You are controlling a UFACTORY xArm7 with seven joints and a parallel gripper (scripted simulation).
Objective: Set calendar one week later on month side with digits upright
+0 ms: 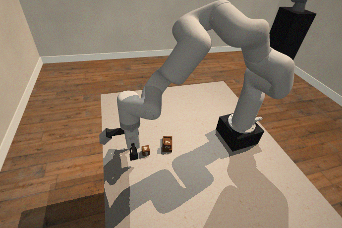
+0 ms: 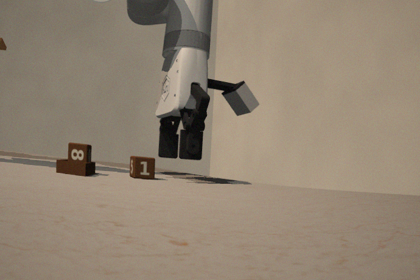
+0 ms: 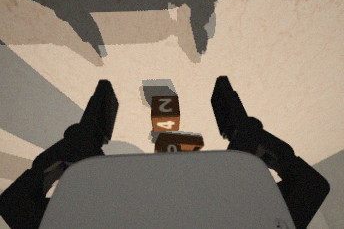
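Hovering: the hand [image 1: 133, 155] [image 2: 179, 157] [image 3: 164, 90] hangs above the bench [image 1: 193, 101] [image 2: 210, 229] [image 3: 280, 31], near its left edge in the top view, pointing down.
Fingers: spread wide, with nothing between them; in the wrist view they stand to either side of the loose cube, which lies lower down.
Loose cube: the brown cube [image 1: 145, 150] [image 2: 142, 167] [image 3: 165, 113] rests on the bench, outside the tray, between the hand and the tray; its top bears a 4, and the exterior view shows a 1 on one side.
Tray: the brown tray [image 1: 167, 136] [image 2: 67, 167] [image 3: 187, 135] lies flat, farther from the bench's left edge than the loose cube and well apart from both far corners.
Tray cube: one cube [image 1: 166, 144] [image 2: 78, 153] [image 3: 169, 145] sits in the tray, at the end nearer the bench edge closest to the top view; a 7 faces up, an 8 shows in the exterior view.
Month side: the name cannot be read.
Black base: the block [image 1: 229, 142] under the arm [image 1: 190, 51] [image 2: 191, 8] stands by the bench's right edge.
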